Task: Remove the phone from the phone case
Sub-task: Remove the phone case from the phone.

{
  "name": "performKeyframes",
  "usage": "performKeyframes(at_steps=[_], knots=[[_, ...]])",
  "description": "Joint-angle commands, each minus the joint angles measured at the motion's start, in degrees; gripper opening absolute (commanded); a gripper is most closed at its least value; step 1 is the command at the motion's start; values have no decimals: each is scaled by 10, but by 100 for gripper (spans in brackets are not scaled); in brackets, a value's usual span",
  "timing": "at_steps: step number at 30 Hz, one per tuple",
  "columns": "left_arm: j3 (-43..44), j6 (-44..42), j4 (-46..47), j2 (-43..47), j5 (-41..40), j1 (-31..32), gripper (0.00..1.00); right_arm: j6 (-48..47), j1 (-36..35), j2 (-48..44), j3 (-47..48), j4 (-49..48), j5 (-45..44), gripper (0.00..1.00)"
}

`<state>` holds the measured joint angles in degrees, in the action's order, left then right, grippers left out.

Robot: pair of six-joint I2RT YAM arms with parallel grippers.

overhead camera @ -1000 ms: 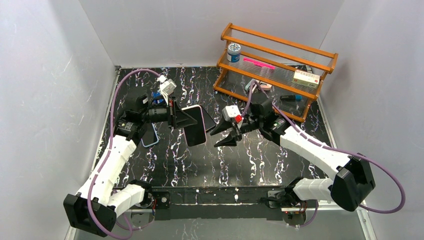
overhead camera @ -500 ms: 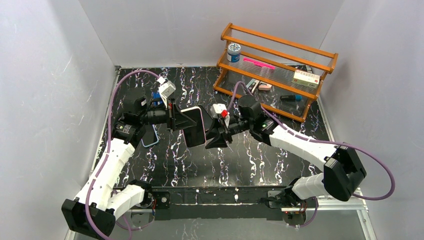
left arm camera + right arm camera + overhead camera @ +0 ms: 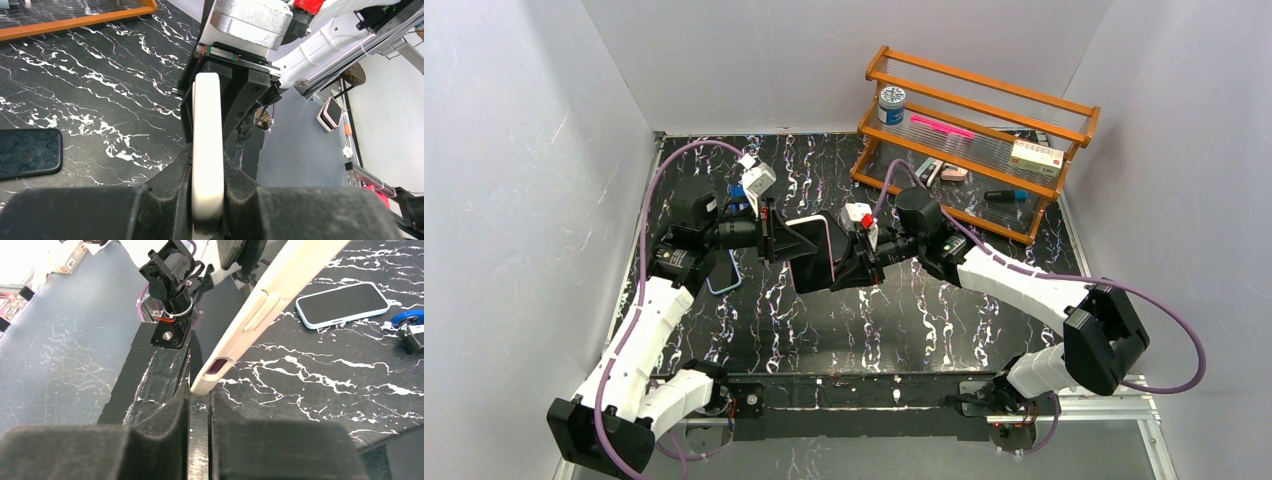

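Change: right tool (image 3: 200, 407) has come in and clamped the far corner of phone case (image 3: 207, 145); left tool (image 3: 207, 205) stays pinched on near end. Both ends gripped, so peeling looks ready.

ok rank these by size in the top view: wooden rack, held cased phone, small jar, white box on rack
1. wooden rack
2. cased phone
3. white box
4. small jar

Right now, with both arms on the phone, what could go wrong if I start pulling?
Right fingers reach only a corner of the phone case, so they may slip off. The left fingers clamp across case and phone together, so pulling may free nothing.
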<state>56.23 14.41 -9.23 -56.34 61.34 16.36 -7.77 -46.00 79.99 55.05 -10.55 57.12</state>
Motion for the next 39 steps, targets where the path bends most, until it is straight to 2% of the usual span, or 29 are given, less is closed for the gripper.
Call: performKeyframes(at_steps=[1, 2, 7, 16, 27, 31, 35, 39], knots=[[15, 18, 19, 15, 20, 4, 0, -35, -3, 6, 30, -12, 1, 6], [14, 24, 20, 13, 20, 4, 0, -48, -3, 6, 30, -10, -1, 1], [2, 63, 43, 10, 22, 13, 0, -125, -3, 6, 29, -7, 9, 1], [-16, 103, 74, 10, 14, 37, 0, -278, -3, 13, 63, 48, -35, 1], [-25, 117, 79, 2, -4, 43, 0, -315, -3, -25, 38, 13, -76, 1], [-26, 120, 80, -1, -10, 45, 0, -283, -3, -28, 39, -2, -57, 1], [-36, 122, 81, 6, -20, 46, 0, -150, 7, -39, 12, -94, -55, 1], [-65, 148, 116, 14, -42, 46, 0, -21, 12, -58, -38, -208, -53, 15]])
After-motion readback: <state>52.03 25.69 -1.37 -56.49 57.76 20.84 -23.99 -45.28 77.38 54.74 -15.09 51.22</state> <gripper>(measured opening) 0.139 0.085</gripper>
